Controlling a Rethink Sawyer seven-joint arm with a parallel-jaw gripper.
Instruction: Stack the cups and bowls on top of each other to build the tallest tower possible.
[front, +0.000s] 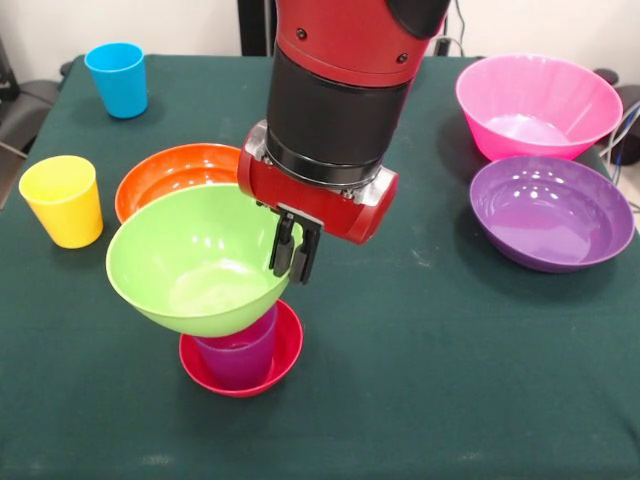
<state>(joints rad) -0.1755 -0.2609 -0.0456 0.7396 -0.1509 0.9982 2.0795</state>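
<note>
A small red bowl stands on the green table with a purple cup upright inside it. A lime green bowl rests on the purple cup, tilted a little towards the left. These three form the tower. My gripper comes down from above at the green bowl's right rim, and its fingers are closed on that rim. A yellow cup stands at the left and a blue cup at the back left. The small orange bowl and the second purple bowl are out of view.
A wide orange bowl lies just behind the green bowl, partly covered by it. A big pink bowl and a purple bowl sit at the right. My arm hides the table's far middle.
</note>
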